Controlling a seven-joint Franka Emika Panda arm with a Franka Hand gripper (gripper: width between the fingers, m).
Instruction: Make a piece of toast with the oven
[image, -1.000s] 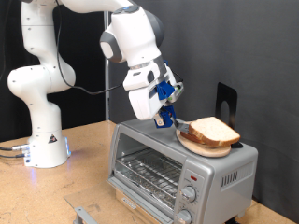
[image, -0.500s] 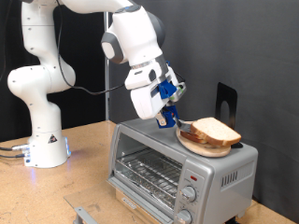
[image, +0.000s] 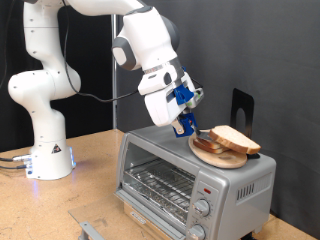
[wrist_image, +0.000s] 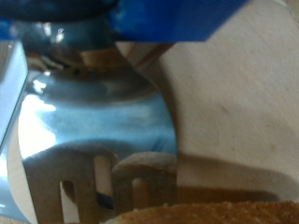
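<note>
The slices of toast (image: 236, 138) lie on a round wooden board (image: 220, 156) on top of the silver toaster oven (image: 160, 165), whose glass door is closed. My gripper (image: 182, 110) hovers over the oven's top, just to the exterior view's left of the board, shut on a tool (image: 186, 98). The tool's metal blade (image: 200, 135) reaches to the near edge of the toast. In the wrist view the slotted metal blade (wrist_image: 93, 112) fills the left of the frame, with my gripper's blue fingers (wrist_image: 177, 19) and a strip of tan crust (wrist_image: 215, 213).
The oven has two round knobs (image: 205, 209) and a red light (image: 203, 189) at its front right. The arm's white base (image: 45, 150) stands on the wooden table (image: 95, 170) at the exterior view's left. A black object (image: 242, 105) stands on top of the oven, at its back.
My gripper and the tool have moved a little towards the exterior view's right, against the toast. The toast has shifted slightly right on the board.
</note>
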